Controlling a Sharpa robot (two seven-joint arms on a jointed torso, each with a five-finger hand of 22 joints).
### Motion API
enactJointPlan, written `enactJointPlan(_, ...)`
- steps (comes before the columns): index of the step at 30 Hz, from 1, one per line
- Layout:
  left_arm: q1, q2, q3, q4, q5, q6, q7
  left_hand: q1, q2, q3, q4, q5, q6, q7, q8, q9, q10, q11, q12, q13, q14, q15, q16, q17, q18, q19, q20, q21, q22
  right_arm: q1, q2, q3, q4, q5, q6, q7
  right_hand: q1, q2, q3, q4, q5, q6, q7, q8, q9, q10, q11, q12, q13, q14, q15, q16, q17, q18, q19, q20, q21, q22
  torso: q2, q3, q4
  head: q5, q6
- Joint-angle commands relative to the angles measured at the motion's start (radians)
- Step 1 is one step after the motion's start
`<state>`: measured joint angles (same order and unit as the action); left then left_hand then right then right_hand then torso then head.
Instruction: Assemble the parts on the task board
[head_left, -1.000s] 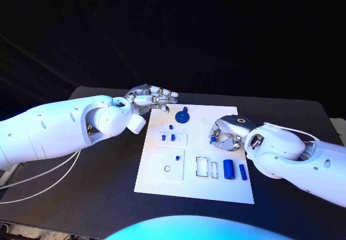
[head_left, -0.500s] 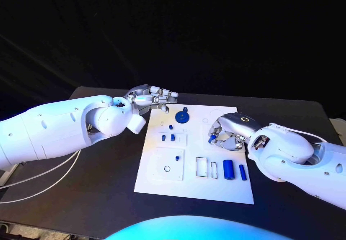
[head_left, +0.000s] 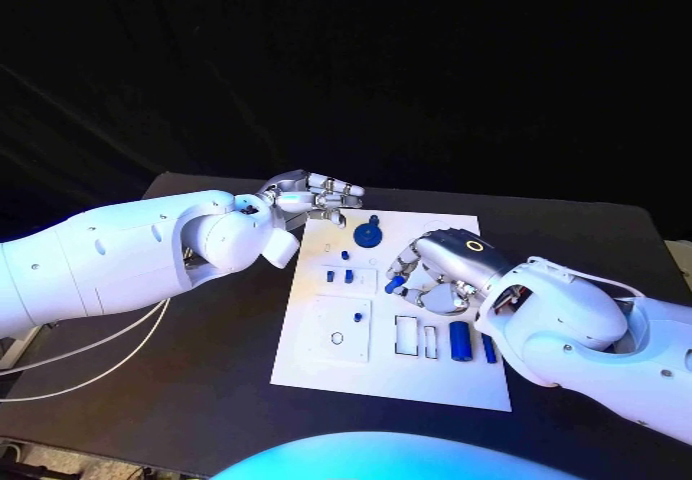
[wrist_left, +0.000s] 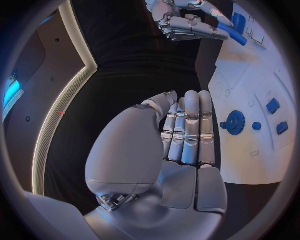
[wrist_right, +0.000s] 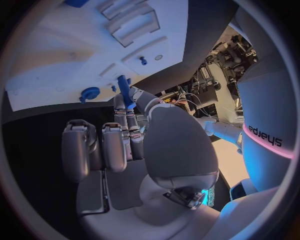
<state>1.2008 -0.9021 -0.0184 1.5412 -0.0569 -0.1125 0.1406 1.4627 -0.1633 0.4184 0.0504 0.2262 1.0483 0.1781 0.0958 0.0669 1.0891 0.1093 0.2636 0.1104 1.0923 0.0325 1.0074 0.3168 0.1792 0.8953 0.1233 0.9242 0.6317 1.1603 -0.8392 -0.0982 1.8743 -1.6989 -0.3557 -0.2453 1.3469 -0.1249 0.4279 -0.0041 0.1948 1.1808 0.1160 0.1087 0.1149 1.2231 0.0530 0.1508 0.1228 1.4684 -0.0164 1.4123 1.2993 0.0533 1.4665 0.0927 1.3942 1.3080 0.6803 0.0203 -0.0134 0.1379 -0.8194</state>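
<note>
A slim blue part (head_left: 394, 284) is pinched in the right hand (head_left: 433, 268), held above the middle of the white task board (head_left: 325, 360).

The wrist camera on that arm shows the blue part (wrist_right: 127, 91) gripped between the thumb and a fingertip, with the other fingers (wrist_right: 78, 145) curled in beside them. On the board, a blue gear (head_left: 366, 235) sits near the far edge, two small blue pegs (head_left: 338, 273) stand left of the held piece, and a blue cylinder (head_left: 459, 340) lies with a thinner blue bar (head_left: 488, 347) at the near right, beside two empty rectangular slots (head_left: 415, 335). The left hand (head_left: 309, 194) hangs over the board's far left corner, its fingers (wrist_left: 187, 125) straight and pressed side by side, holding nothing. The board lies on the black table (head_left: 216, 340).
</note>
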Motion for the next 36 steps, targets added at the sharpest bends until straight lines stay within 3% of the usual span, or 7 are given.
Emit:
enactJointPlan(1,0.000,0.005,0.000,0.000,0.005,0.018,0.004,-0.010,0.000,-0.002,-0.004,-0.004,-0.009,0.001,-0.006,-0.001,-0.008,0.002,0.006,-0.001,-0.007,0.002,-0.002,-0.001,0.004,-0.001,0.003,-0.007,-0.001,-0.015,0.032,-0.002,0.012,0.018,-0.023,0.022,0.001,0.010,0.006,0.001,0.007,0.008,0.000,0.003,0.001,0.004,0.001,-0.004,0.000,0.052,-0.006,0.005,-0.002,-0.015,0.035,-0.009,0.004,0.199,0.002,0.0003,0.0018,0.012,-0.002)
enactJointPlan(12,0.000,0.012,0.000,0.000,0.006,0.019,0.004,-0.010,0.001,-0.002,-0.004,-0.004,-0.009,0.002,-0.006,-0.001,-0.009,0.002,0.007,-0.001,-0.006,0.002,-0.002,-0.001,0.004,-0.001,0.004,-0.007,-0.001,-0.073,0.145,-0.013,-0.031,0.016,-0.006,0.039,0.003,0.012,0.008,0.000,0.008,0.007,0.001,0.003,0.002,0.005,0.001,-0.005,-0.001,0.052,-0.006,0.005,-0.003,-0.014,0.033,-0.009,0.001,0.198,0.002,-0.0007,0.0006,0.045,-0.015)
enactJointPlan(22,0.000,0.014,0.000,0.001,0.006,0.020,0.004,-0.010,0.001,-0.002,-0.004,-0.004,-0.009,0.002,-0.006,-0.001,-0.009,0.002,0.007,-0.001,-0.006,0.002,-0.002,-0.001,0.004,-0.001,0.004,-0.007,-0.001,-0.108,0.203,-0.025,-0.102,0.006,0.011,0.038,0.004,0.014,0.011,-0.001,0.011,0.005,0.002,0.002,0.002,0.005,0.001,-0.007,-0.001,0.052,-0.006,0.003,-0.005,-0.014,0.032,-0.010,-0.003,0.197,0.002,0.0008,0.0009,0.051,-0.019)
enactJointPlan(28,0.000,0.015,0.000,0.001,0.003,0.021,0.003,-0.010,0.001,-0.002,-0.004,-0.004,-0.009,0.002,-0.006,-0.001,-0.009,0.002,0.007,-0.001,-0.006,0.002,-0.002,-0.001,0.004,-0.001,0.004,-0.007,-0.001,-0.126,0.213,-0.026,-0.114,-0.006,0.013,0.039,0.004,0.014,0.012,-0.002,0.012,0.005,0.002,0.001,0.003,0.005,0.002,-0.007,-0.001,0.052,-0.006,0.003,-0.005,-0.014,0.032,-0.010,-0.003,0.197,0.002,0.0003,-0.0008,0.055,-0.019)
enactJointPlan(36,0.000,0.015,0.000,0.002,0.000,0.022,0.003,-0.011,0.002,-0.002,-0.004,-0.004,-0.010,0.003,-0.006,-0.001,-0.010,0.003,0.008,-0.001,-0.006,0.003,-0.002,-0.001,0.004,0.000,0.004,-0.008,-0.001,-0.133,0.223,-0.027,-0.124,-0.017,0.013,0.040,0.004,0.014,0.012,-0.002,0.012,0.005,0.002,0.001,0.003,0.005,0.002,-0.007,-0.001,0.052,-0.006,0.003,-0.005,-0.014,0.032,-0.010,-0.003,0.197,0.002,0.0006,0.0003,0.057,-0.021)
